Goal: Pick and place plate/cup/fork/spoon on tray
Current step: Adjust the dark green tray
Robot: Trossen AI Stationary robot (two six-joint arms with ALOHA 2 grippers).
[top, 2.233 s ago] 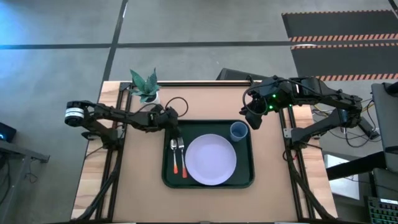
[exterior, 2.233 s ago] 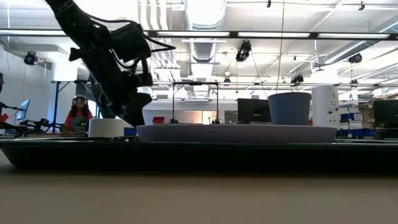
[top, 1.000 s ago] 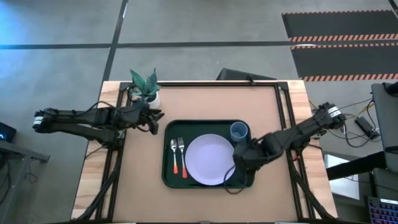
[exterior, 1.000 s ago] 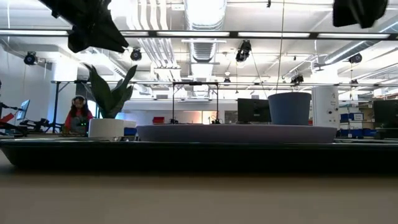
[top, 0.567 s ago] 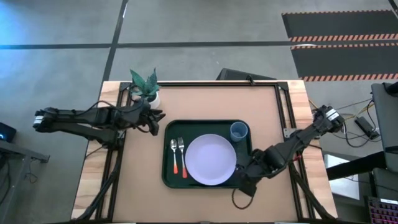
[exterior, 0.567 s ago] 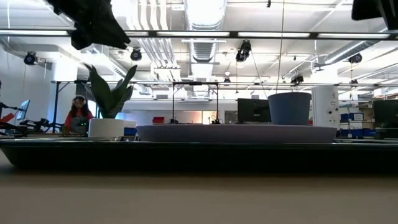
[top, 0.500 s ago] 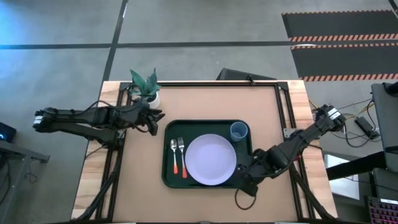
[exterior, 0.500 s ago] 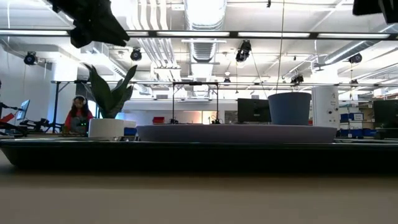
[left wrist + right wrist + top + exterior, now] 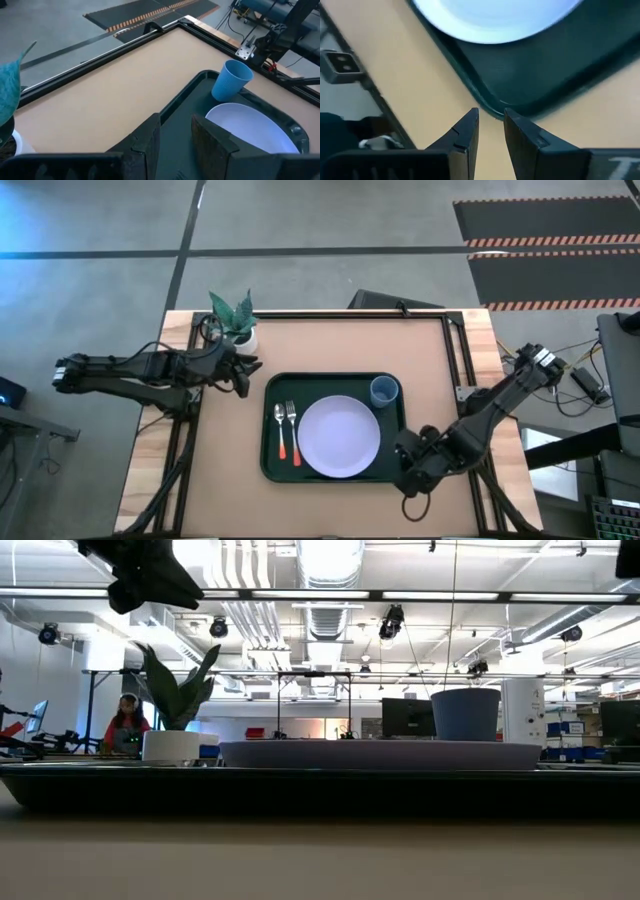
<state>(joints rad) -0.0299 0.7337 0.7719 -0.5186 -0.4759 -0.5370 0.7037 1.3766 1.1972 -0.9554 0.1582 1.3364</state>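
The dark green tray [image 9: 270,470] lies in the middle of the table. On it rest the lavender plate [image 9: 340,436], the blue cup [image 9: 383,390] upright at its far right corner, and the spoon [image 9: 281,430] and fork [image 9: 293,430] side by side at its left. My left gripper [image 9: 243,376] hovers open above the table, just left of the tray's far left corner. My right gripper [image 9: 405,478] hangs open, pointing down, over the table beside the tray's near right corner [image 9: 520,80]. Nothing is between either gripper's fingers.
A potted plant [image 9: 235,320] in a white pot stands at the table's far left, close behind my left gripper. Black rails [image 9: 455,380] run along the table's sides. Bare tabletop [image 9: 340,345] lies beyond the tray. A person [image 9: 125,720] sits far off in the room.
My right gripper has swung from near the cup toward the table's near edge, sinking and turning at the wrist. It now hangs past the tray's near right corner. Everything on the tray has stayed put.
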